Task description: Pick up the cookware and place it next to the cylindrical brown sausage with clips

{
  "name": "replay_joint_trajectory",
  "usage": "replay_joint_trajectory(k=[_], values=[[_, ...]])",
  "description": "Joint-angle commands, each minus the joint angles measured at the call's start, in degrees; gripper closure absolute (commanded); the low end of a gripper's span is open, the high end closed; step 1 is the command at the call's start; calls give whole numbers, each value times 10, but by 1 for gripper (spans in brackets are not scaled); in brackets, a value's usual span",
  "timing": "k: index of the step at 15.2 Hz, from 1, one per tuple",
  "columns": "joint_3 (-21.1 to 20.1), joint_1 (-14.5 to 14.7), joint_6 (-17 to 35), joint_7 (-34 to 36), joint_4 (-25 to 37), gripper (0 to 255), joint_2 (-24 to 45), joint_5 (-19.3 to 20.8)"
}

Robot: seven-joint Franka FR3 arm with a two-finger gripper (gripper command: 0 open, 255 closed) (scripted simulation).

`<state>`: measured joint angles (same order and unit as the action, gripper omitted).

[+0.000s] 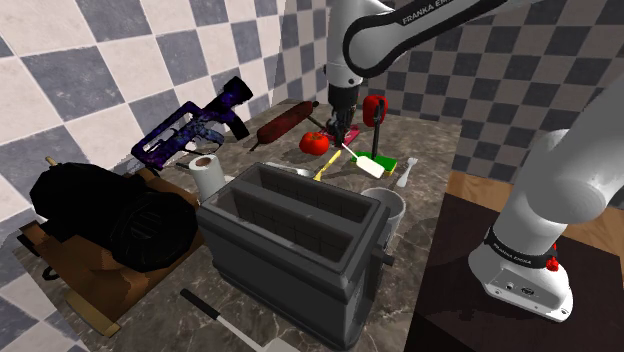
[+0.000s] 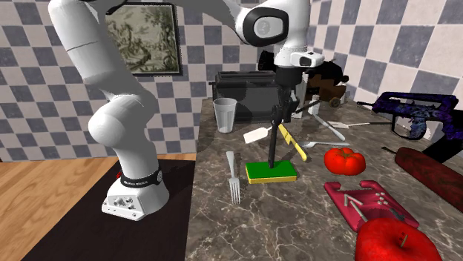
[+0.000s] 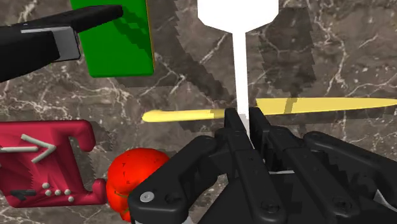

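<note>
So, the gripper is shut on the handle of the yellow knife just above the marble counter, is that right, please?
Not quite. The gripper is shut on the handle of the white spatula, not the yellow knife, which lies on the marble counter behind that handle. The wrist view shows the fingers clasping the white handle.

On the counter [image 2: 297,222], in the second exterior view, I see the fork [image 2: 234,178] left of the flat pad [image 2: 286,172], the tomato [image 2: 343,159] right of it and the sausage [image 2: 427,172] farther right. The toaster [image 2: 248,87] stands behind the glass [image 2: 225,115]. The spatula [image 3: 236,38] crosses over the knife [image 3: 318,105].
</note>
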<state>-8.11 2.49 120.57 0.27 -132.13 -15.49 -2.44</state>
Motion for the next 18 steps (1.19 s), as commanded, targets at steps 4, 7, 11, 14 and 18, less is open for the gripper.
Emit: replay_joint_trajectory(k=[4,7,11,14,18], values=[[7,-12,-6,-8,115,255,110,17],[10,-16,-19,-12,193,255,176,26],[15,-19,-49,-17,319,255,272,37],[15,-19,-27,-16,302,255,277,38],[16,-19,1,-15,283,255,286,40]])
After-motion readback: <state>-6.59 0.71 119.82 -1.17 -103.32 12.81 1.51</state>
